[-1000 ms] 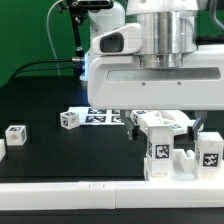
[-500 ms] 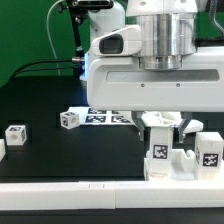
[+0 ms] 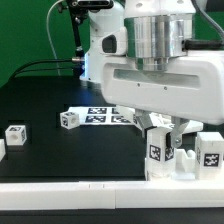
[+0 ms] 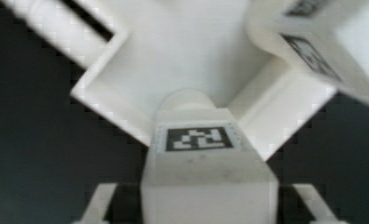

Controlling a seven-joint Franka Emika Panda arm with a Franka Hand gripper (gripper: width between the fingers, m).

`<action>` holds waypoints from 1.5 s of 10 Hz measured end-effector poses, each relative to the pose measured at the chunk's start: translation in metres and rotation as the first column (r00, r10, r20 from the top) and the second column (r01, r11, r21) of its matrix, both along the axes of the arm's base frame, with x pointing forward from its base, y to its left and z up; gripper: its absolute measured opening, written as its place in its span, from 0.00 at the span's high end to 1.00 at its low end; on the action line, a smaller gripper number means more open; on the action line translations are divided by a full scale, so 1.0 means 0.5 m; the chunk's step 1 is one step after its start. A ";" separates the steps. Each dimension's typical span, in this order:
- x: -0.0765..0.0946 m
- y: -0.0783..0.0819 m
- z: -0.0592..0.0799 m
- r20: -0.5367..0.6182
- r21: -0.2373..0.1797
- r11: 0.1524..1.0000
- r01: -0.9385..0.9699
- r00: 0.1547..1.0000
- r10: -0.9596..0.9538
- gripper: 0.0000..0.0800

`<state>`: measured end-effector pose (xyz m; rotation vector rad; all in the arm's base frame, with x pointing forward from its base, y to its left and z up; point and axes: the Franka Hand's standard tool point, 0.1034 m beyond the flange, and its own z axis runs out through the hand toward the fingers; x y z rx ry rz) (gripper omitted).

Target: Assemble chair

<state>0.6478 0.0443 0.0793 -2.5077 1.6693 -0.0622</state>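
Far left: a small white plastic block with a black-and-white square tag (image 3: 14, 133) lies loose on the black table (image 3: 40, 100), joined to nothing.
Left of centre: a small white tagged cube (image 3: 68, 120) lies loose too, just beside the marker board (image 3: 100, 116).
Front edge: the long plain white border rail (image 3: 80, 188) runs along the table and is no part of the chair.
Right of centre: an upright white tagged bar (image 3: 158, 152) stands among the chair parts near the rail. In the wrist view the same bar (image 4: 202, 140) rises in front of a broad white slab with angled walls (image 4: 110, 85).
Gripper (image 3: 166, 133): it stands low over the bar, and its jaws look clamped on the bar's two sides, though contact is hard to confirm from so close.
Far right: a second white tagged block (image 3: 210, 152) stands near the bar. Whether the two are joined I cannot tell.
Progress: early, by my judgement. No seat, back or legs read as a finished chair, and at least two pieces wait on the left.
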 end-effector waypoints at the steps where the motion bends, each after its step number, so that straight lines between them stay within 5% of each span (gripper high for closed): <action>1: 0.000 -0.003 -0.001 -0.015 0.039 0.981 0.191 0.982 -0.191 0.64; 2: 0.000 -0.006 -0.001 -0.032 0.067 0.945 0.321 0.947 -0.319 0.64; 5: 0.000 -0.005 -0.001 -0.030 0.060 0.955 0.291 0.957 -0.289 0.64; 6: -0.004 0.000 0.000 -0.036 0.039 0.990 0.139 0.990 -0.137 0.38; 7: 0.002 0.003 0.004 -0.005 0.023 1.000 -0.011 1.000 0.012 0.24; 11: 0.003 0.000 0.004 0.027 -0.025 0.932 -0.362 0.931 0.363 0.19; 12: 0.003 -0.001 0.004 0.032 -0.039 0.892 -0.450 0.892 0.451 0.19; 14: 0.008 -0.009 0.002 0.025 -0.151 0.606 -0.781 0.610 0.792 0.19; 15: 0.010 -0.006 0.000 0.026 -0.178 0.575 -0.798 0.581 0.814 0.20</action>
